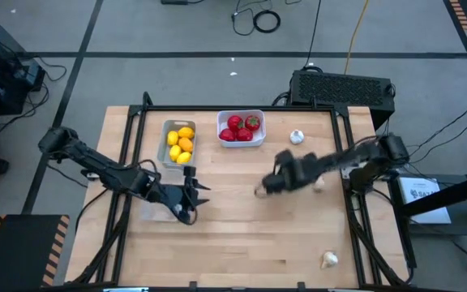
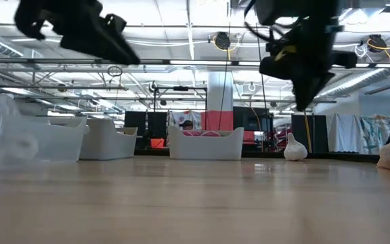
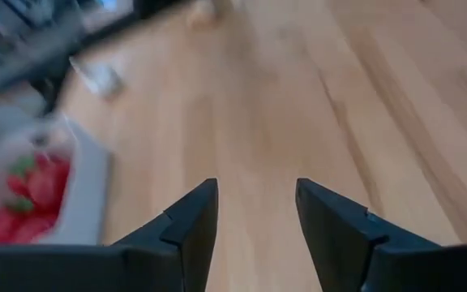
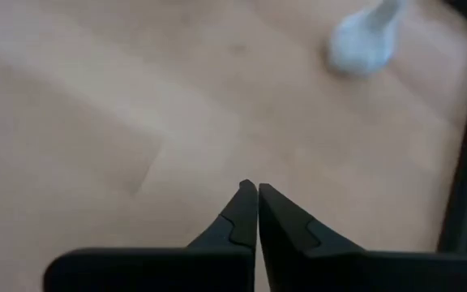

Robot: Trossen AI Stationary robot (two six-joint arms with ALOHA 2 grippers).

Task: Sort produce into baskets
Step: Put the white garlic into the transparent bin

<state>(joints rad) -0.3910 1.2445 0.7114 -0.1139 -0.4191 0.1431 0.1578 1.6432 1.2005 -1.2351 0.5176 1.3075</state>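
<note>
Nearest the front edge of the table (image 1: 242, 251), a whitish garlic bulb (image 1: 329, 259) lies alone, well toward the right side and well apart from every basket. Farther in, the left gripper (image 1: 191, 197) hangs above the wood just in front of the grey basket (image 1: 167, 130); its wrist view shows the two fingers (image 3: 186, 227) apart with bare table between them, holding nothing. A clear basket (image 1: 154, 209) sits beside that gripper, mostly under the arm, and seems to hold pale produce, though that is hard to make out. The left arm reaches in from the table's left edge, low and stretched out.

About level with it, right of the grey basket, the right gripper (image 1: 267, 185) hovers over mid-table with its fingertips (image 4: 248, 212) pressed together and nothing between them. Its arm folds in from the right edge, elbow bent back. A second garlic bulb (image 1: 319, 183) shows just behind that wrist, and a third (image 1: 297, 136) lies farther back, right of the white basket (image 1: 242, 116).

At the far side, the grey basket holds yellow and orange lemon-like fruits (image 1: 180, 144), and the white one beside it holds red fruits (image 1: 242, 128) with green tops.

The garlic left to sort is probably light, papery and lumpy, apt to roll or twist under a pinch. Judging by its shape, a grip across the widest part of the bulb, not the thin stem, would likely hold best, with gentle pressure.
</note>
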